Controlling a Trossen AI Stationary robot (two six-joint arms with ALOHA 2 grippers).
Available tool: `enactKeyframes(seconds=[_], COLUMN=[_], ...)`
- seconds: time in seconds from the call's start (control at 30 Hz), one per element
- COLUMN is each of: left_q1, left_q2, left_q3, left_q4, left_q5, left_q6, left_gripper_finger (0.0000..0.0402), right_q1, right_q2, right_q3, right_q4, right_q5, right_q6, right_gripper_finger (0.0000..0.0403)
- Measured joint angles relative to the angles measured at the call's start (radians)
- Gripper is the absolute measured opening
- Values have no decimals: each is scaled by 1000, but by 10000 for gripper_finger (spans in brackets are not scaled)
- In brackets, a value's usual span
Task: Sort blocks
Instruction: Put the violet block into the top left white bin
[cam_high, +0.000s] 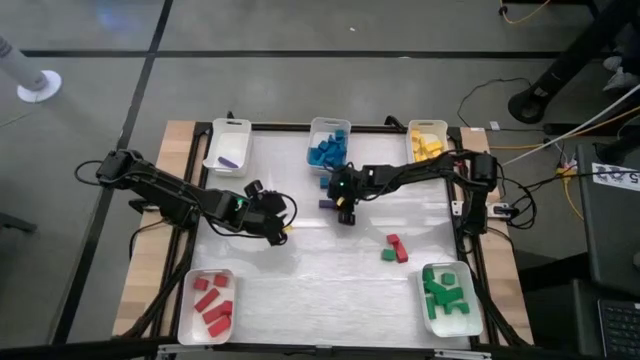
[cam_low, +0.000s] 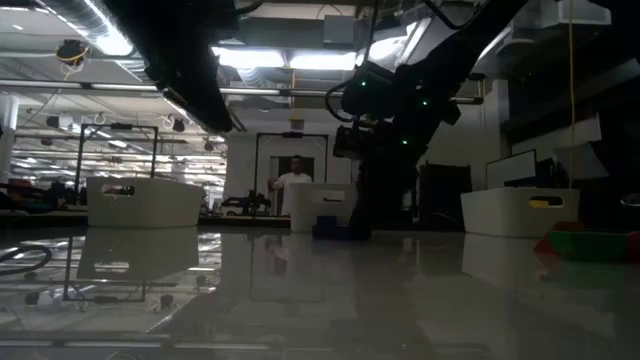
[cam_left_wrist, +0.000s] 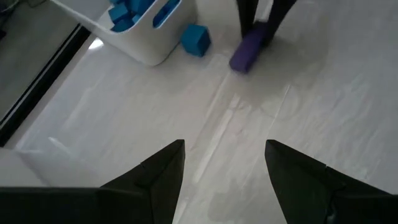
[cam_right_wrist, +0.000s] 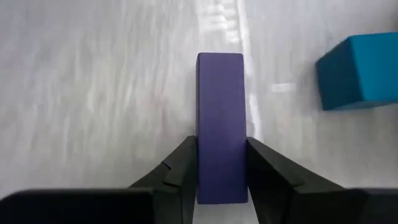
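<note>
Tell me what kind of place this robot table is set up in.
Probably a large open lab or workshop: long ceiling strip lights, bare grey concrete floor, loose cables beside the table, and a person standing far behind.

A grey floor (cam_high: 300, 80) crossed by dark seams is filling the upper part of the high view, with cables (cam_high: 540, 150) trailing at the right. In the low view, ceiling strip lights (cam_low: 290, 60) are glowing along the top, and a person (cam_low: 295, 180) is standing at centre frame.
</note>
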Motion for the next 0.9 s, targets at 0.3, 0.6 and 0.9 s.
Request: enactKeyframes(seconds=[0.3, 0.6, 0.9], left_q1=[19, 116, 269], left_q2=[0, -38, -160], left_q3=[0, 0, 0], left_q4=[113, 99, 20], left_q5=[121, 433, 565], left_q6=[-170, -347, -365], left_gripper_finger=[212, 212, 195], right_q1=[1, 32, 119], right_q2=[2, 0, -4], right_q3=[64, 191, 285], right_q4=[81, 86, 87], right_q5=[-113, -120, 49], right_q6=[75, 63, -52], right_gripper_finger=[118, 119, 119])
